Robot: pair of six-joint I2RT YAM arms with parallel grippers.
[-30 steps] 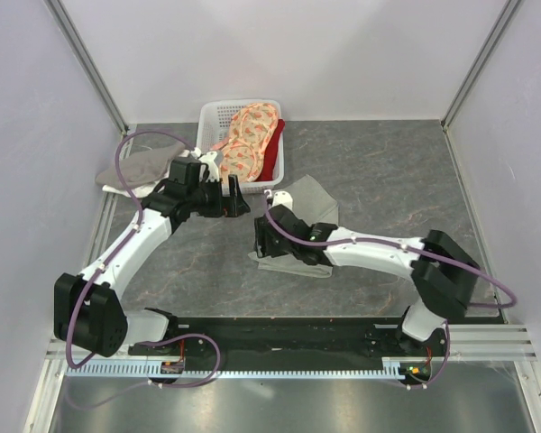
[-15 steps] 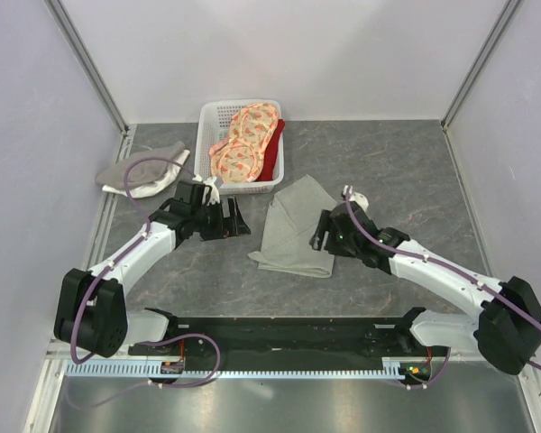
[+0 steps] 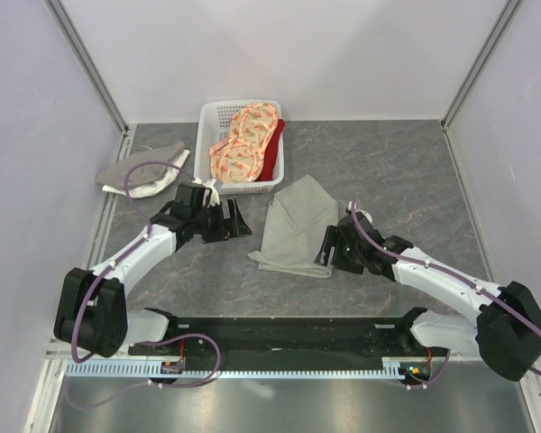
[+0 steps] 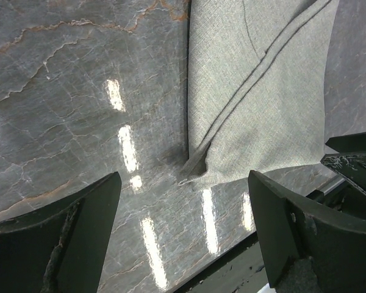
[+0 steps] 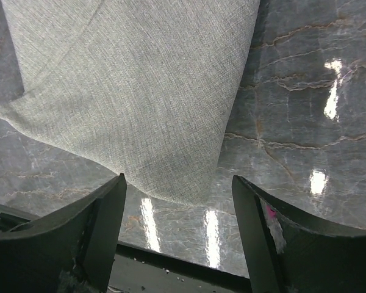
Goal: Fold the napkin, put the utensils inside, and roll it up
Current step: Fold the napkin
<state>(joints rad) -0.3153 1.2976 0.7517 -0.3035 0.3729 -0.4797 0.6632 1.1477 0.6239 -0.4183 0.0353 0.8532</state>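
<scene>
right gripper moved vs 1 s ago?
Yes. The right gripper has shifted rightward in the top view, from below the white basket to the right edge of the napkin, jaws open.

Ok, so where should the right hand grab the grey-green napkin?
Probably the near right corner of the napkin, coming from the right with the right hand: it lies flat with bare table beside it, and that open hand hovers just off it.

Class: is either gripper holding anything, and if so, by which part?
Nothing is held: left gripper and right gripper are both open; the napkin lies loose.
</scene>
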